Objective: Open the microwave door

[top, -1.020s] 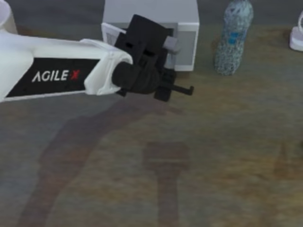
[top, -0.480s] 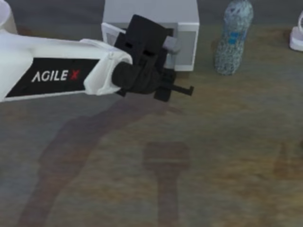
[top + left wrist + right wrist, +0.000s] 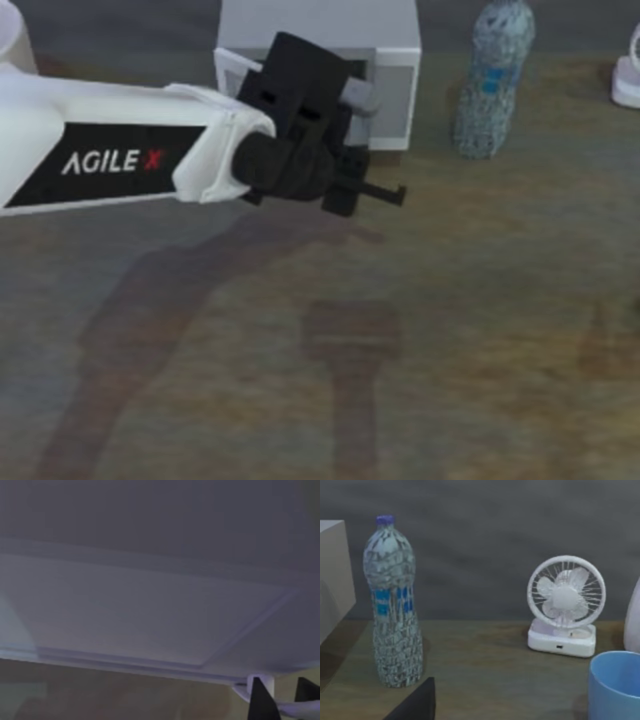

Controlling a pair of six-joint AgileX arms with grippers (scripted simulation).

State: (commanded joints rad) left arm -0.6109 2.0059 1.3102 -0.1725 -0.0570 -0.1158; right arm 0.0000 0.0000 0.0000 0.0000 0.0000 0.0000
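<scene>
The microwave point(image 3: 320, 25) stands at the back of the table, in the middle. My left gripper point(image 3: 375, 190) is right in front of it, its arm reaching in from the left and covering most of the front. A strip of the microwave door point(image 3: 232, 70) shows past the wrist. In the left wrist view the microwave door point(image 3: 150, 610) fills the picture with its pale window. My left gripper point(image 3: 283, 700) is shut on the white handle point(image 3: 300, 711) at the door's edge. The right gripper point(image 3: 415, 705) is parked off to the right, out of the top view.
A clear water bottle point(image 3: 490, 80) stands just right of the microwave, also the bottle point(image 3: 395, 605) in the right wrist view. A small white fan point(image 3: 565, 605) and a blue cup point(image 3: 615, 685) sit farther right. A white object point(image 3: 12, 40) is at the back left corner.
My left arm has drawn a little to the left with the gripper still on the handle. The door has barely shifted.
</scene>
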